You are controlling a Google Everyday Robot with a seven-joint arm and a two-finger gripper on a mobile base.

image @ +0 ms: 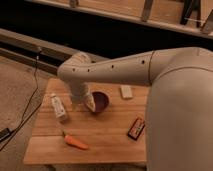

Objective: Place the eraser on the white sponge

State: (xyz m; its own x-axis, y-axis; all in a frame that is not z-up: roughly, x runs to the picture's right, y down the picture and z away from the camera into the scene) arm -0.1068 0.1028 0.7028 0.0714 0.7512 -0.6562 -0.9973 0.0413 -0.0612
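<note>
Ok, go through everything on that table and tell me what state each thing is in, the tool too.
eraser: flat on the table, front right, not held.
white sponge: flat, nothing on it.
dark bowl: upright, open side up.
tool: well above the table, beside the dark bowl's left rim, away from the eraser.
carrot: lying flat, front left.
white bottle: left of the tool; upright or lying, cannot tell.

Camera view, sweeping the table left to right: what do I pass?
White bottle → carrot → dark bowl → white sponge → eraser. The pincer is at the bowl's left edge.
</note>
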